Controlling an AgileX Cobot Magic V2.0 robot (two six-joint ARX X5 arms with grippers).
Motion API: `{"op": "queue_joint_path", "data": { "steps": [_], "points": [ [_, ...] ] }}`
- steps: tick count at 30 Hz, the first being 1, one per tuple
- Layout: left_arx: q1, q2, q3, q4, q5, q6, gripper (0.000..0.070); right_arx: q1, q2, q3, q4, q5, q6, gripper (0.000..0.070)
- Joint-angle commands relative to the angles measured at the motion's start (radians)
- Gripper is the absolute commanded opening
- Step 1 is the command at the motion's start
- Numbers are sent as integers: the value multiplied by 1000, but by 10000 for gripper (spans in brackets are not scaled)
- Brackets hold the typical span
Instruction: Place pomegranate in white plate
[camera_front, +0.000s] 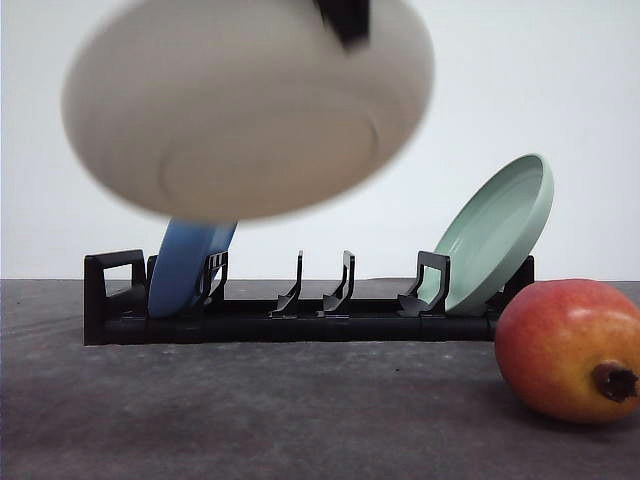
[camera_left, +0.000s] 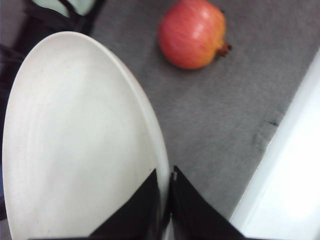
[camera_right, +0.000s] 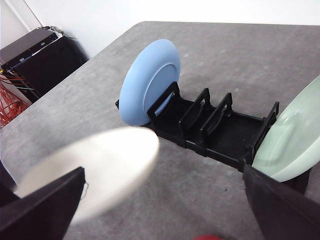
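The pomegranate (camera_front: 572, 349) lies on the grey tabletop (camera_front: 250, 410) near its right edge, just beside the black rack (camera_front: 300, 310). The left end effector (camera_left: 167, 200) pinches the white plate's (camera_left: 75, 145) rim, holding it in the air in front of the rack. The right end effector (camera_right: 165, 220) is spread wide.

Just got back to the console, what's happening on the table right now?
The left end effector is clamped on the rim of the white plate, holding it in the air in front of the black dish rack. The blue plate and the pale green plate stand in the rack. The pomegranate lies untouched on the grey table, in front of the rack's green-plate end. The right end effector is open.
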Motion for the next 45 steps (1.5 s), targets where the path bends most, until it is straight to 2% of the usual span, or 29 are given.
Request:
{"op": "queue_joint_path", "data": {
  "steps": [1, 12, 23, 25, 30, 34, 36, 41, 45],
  "points": [
    [-20, 13, -51, 58, -15, -33, 0, 2, 4, 19, -2, 4, 3, 643],
    [-46, 31, -403, 365, -95, -87, 0, 2, 4, 19, -14, 4, 4, 643],
    [-118, 167, -422, 465, -113, -123, 1, 2, 4, 19, -18, 3, 4, 643],
    [-118, 173, -422, 469, -113, -133, 54, 2, 4, 19, -20, 3, 4, 643],
    [-116, 161, -416, 470, -117, -148, 380, 2, 4, 19, -24, 4, 4, 643],
    [-116, 136, -402, 470, -136, -170, 526, 2, 4, 19, -26, 4, 4, 643],
    [-116, 116, -395, 467, -136, -192, 565, 2, 4, 19, -26, 4, 4, 643],
    [-116, 42, -388, 441, -136, -254, 567, 5, 4, 19, -28, 4, 4, 643],
    [-116, -45, -388, 397, -136, -336, 566, 29, 9, 19, -48, 6, 12, 643]
  ]
}}
